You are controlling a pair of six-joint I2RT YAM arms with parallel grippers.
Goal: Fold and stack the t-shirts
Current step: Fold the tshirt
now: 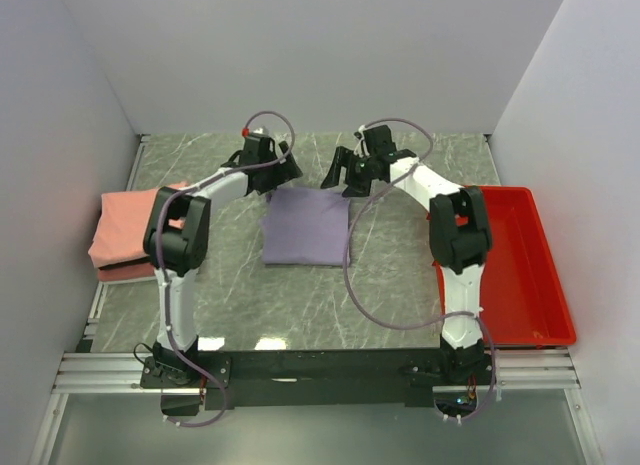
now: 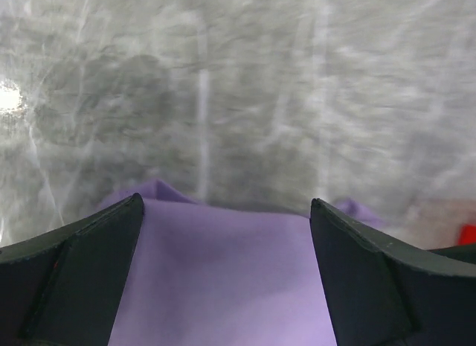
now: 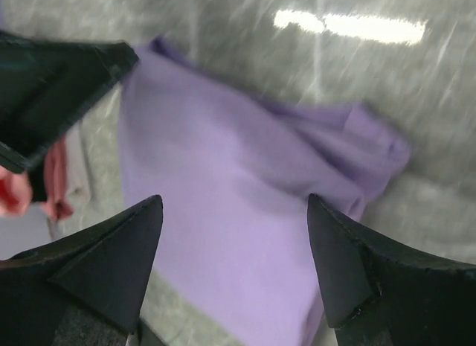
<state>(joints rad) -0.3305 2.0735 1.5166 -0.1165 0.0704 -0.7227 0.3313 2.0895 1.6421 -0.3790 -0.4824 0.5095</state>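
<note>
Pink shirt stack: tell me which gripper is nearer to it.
Left. The left gripper is at the far-left corner of the purple shirt, on the side toward the pink shirt stack; the right gripper is at the far-right corner, farther off.

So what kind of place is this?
Probably a robot test booth: plain white walls box in a grey marble-pattern table, with two black-and-white robot arms bolted to its metal rail.
</note>
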